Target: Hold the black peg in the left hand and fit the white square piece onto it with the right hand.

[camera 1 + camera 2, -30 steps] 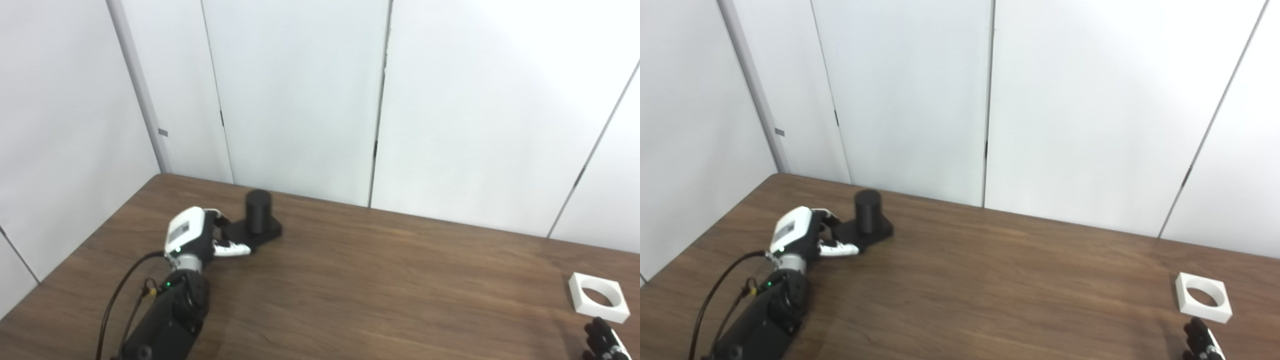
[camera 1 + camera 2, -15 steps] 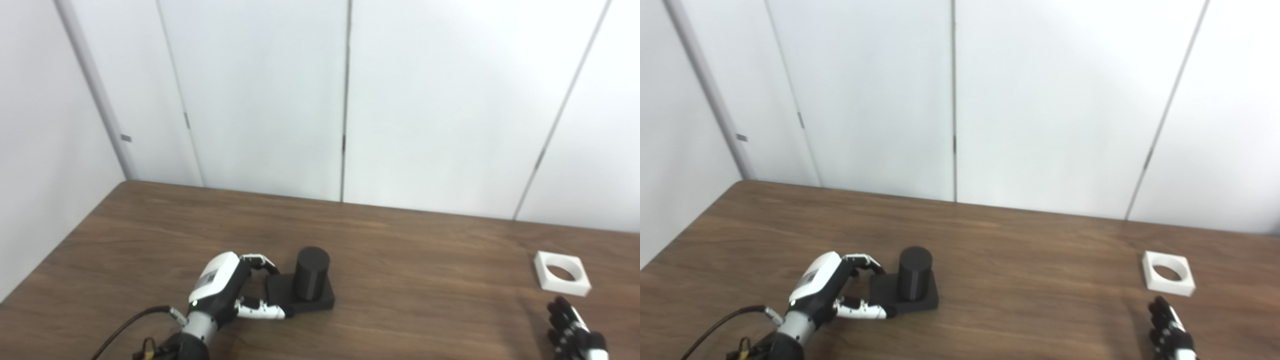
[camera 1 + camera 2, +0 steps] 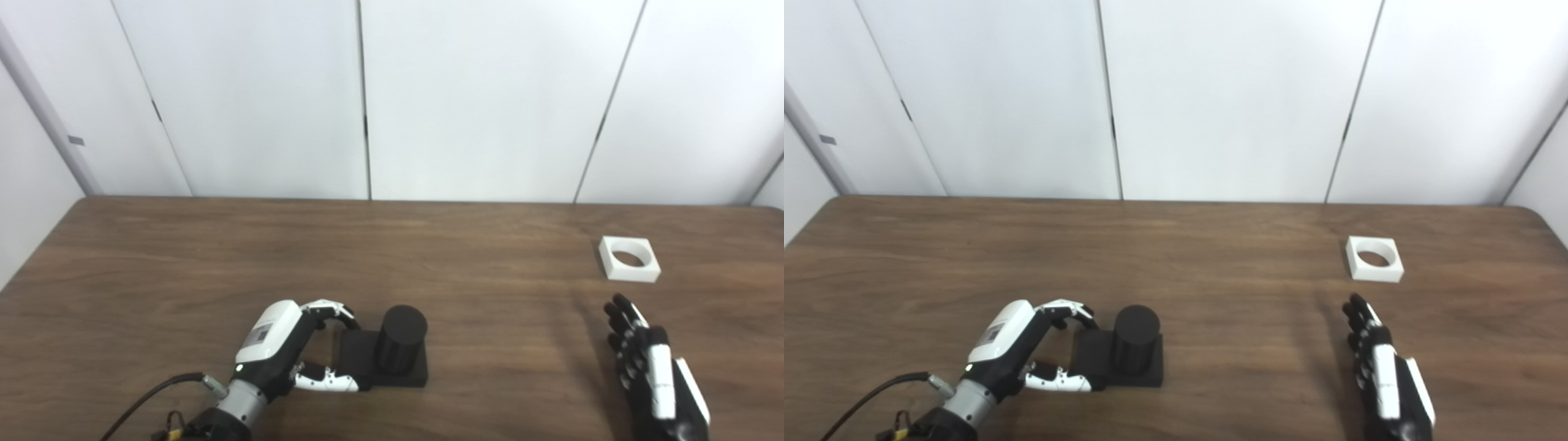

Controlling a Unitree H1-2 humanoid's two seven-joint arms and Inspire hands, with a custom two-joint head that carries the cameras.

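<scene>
The black peg (image 3: pixel 401 340) stands upright on its flat square base (image 3: pixel 383 366), near the front of the table (image 3: pixel 184 245), left of centre. Right against that base sits the left hand (image 3: pixel 288 349), fingers (image 3: pixel 331 308) curled round the far corner and thumb (image 3: pixel 324 383) laid along the near edge, so the base is pinched between them. The judgement here is that this grip is moving the peg across the table rather than holding it still, bringing it toward the front and right, low over or along the tabletop.

Over to the right, and the white square piece (image 3: pixel 629 258) lies flat with its round hole facing up, well apart from the peg and closer to the back of the table. The right hand (image 3: pixel 649 367) is near it but not touching, a little short of it on the near side, fingers stretched out toward it and holding nothing. That reads as a reach lined up for the pickup, which is not yet made.

As for writing: there is a small grey panel on the back of the left hand (image 3: pixel 995 334), but nothing on it is legible. No brand or label can be read on the peg, the square piece or the white wall panels (image 3: pixel 478 92) behind.
</scene>
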